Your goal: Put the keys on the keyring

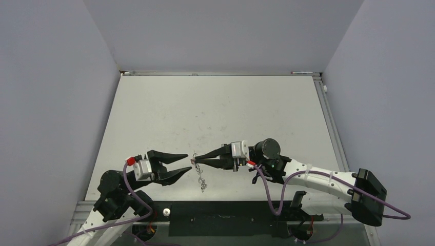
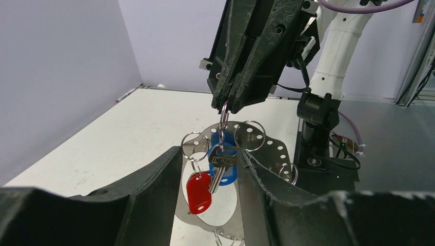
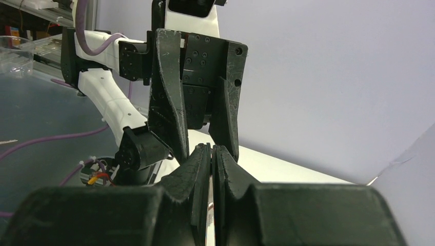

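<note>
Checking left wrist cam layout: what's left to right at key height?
One jaw of the left gripper → red key → blue key → its other jaw → right arm's black base. The keyring overlaps both keys, so left out.

Your overhead view is evenly, softly lit with hardly a shadow on the pale table (image 1: 215, 113), while in both wrist views the dark near fingers (image 2: 149, 205) blur in the foreground and the keyring (image 2: 274, 148) glints.
</note>
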Tool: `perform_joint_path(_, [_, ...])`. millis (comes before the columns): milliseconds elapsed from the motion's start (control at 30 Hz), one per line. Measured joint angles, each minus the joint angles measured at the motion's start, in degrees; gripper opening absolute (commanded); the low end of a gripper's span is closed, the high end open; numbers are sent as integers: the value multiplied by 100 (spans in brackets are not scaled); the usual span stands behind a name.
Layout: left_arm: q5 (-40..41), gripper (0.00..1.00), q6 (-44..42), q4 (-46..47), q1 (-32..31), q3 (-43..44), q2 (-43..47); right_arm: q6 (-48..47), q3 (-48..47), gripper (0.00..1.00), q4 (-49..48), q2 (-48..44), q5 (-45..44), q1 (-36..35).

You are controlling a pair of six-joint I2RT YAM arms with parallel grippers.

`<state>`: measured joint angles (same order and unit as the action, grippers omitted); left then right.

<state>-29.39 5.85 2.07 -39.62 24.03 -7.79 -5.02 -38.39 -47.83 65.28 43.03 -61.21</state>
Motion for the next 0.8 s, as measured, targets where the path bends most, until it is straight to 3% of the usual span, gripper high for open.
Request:
perform_joint_path(400, [-461, 22, 201, 249, 9, -28, -57, 129, 0, 5, -146, 216, 136, -55])
perform_joint_path(800, [-498, 13, 210, 273, 9, -28, -118, 146, -17, 5, -227, 293, 168, -83])
